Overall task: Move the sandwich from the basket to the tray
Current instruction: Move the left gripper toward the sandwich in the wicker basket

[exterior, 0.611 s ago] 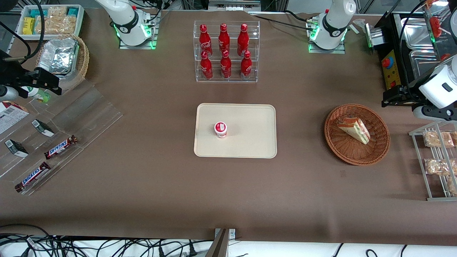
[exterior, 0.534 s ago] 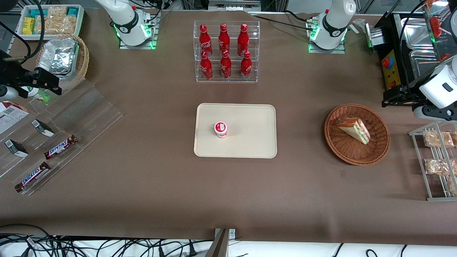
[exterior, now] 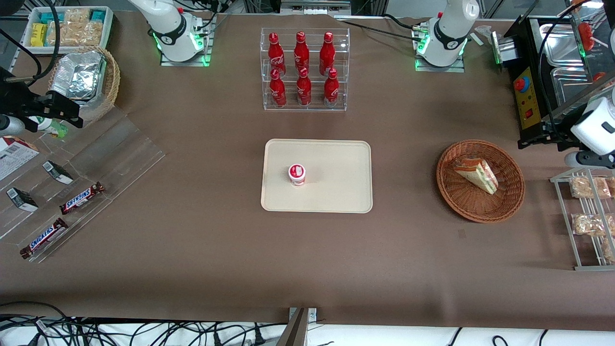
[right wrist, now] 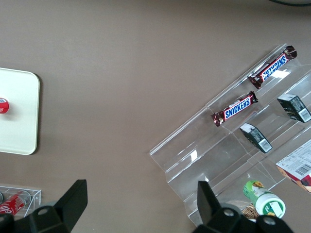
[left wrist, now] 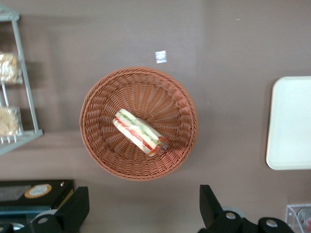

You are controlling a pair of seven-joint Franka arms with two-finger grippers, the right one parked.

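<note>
Brown cloth-covered desk (exterior: 192,250) carries all items. The flat cream-beige rectangular tray with rounded corners (exterior: 336,192) lies at desk centre, approx. midway between the two arm bases. It is the drop target. A small red-and-white lidded cup (exterior: 297,174) stands upright on it, toward the parked arm's end, so the remaining tray area is bare and appears large enough for the load.

The round reddish-brown wicker basket (exterior: 480,211) sits on the desk toward the working arm's end, well apart from the tray. Its shallow wall leaves the contents open to access from above.

The triangular wedge sandwich in clear wrap, pale bread with green and pink-red filling (exterior: 476,174), lies flat inside the basket w/ filling layers showing. In the wrist view it rests near basket centre (left wrist: 140,132), long axis diagonal.

The left arm's black two-finger gripper (left wrist: 143,213) is held high above the desk, just off the basket rim, w/ camera looking straight down. Jaws are spread wide, wider than the sandwich is thick, and hold nothing. One fingertip (left wrist: 75,204) shows at each side of the wrist view.

Step in hand, by judgement: approach phase, pick not yet made. Next move likely requires centring over the wedge, wrist rotation to match the diagonal, then descent.
</note>
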